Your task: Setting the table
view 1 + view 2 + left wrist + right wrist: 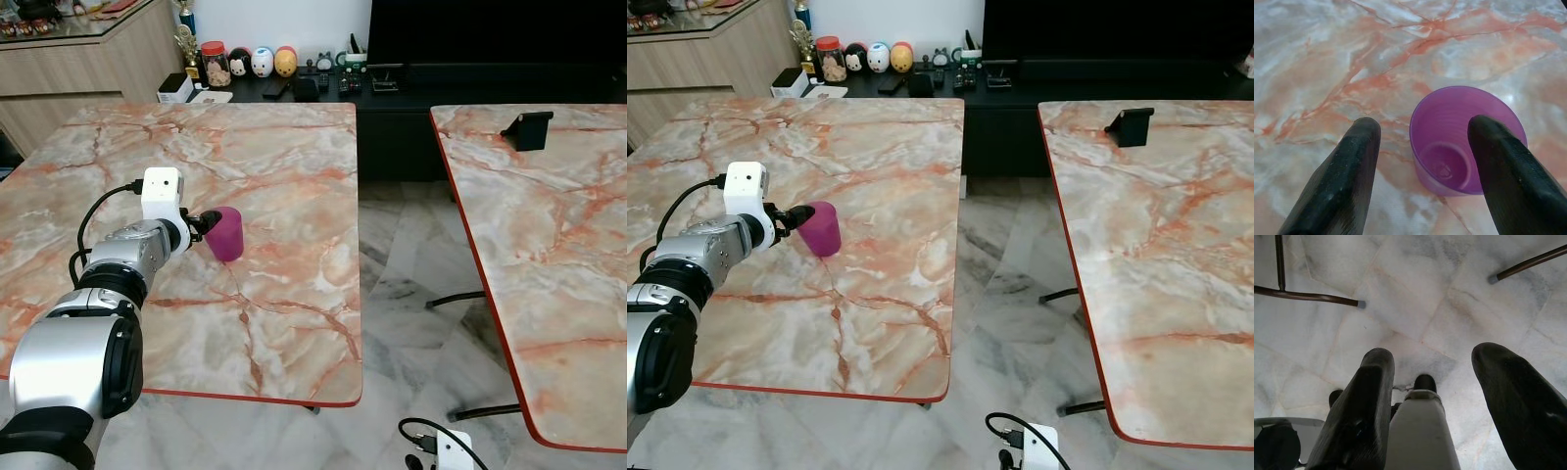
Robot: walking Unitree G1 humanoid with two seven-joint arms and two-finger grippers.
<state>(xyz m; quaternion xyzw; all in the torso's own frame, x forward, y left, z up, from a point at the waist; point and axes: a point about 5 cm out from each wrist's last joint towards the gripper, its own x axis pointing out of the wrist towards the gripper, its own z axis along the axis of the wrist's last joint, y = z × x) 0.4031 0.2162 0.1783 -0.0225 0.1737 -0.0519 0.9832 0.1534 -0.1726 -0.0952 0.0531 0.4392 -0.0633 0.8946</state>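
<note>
— Being approached by the left claw (1420, 161) is a purple cup (227, 233), which is standing upright on the marble tabletop (284, 294), well in from its red edge. How is the claw being held?

— Its two black fingers (1342, 176) are being held apart. In the left wrist view one finger is being shown beside the cup, over bare marble, and the other across the rim on the far side. Whether the cup wall is already being touched cannot be told.

— What is being risked from here?

— A light, empty cup is probably being dealt with, so it could be tipped or pushed along the smooth marble if one finger is being brought in ahead of the other. The thin wall could also be squashed if too much force is being applied, and the cup could be squeezed out of the grip.

— And the right claw (1432, 396)?

— It is being left idle low down, fingers apart, over the pale tiled floor (1415, 298); nothing is being held there.

— Is any writing being made out?

— None is being read on the cup or the tabletop. Jars and round figurines (265, 62) are being kept on the dark cabinet beyond, but any labels there are too small to be read.
</note>
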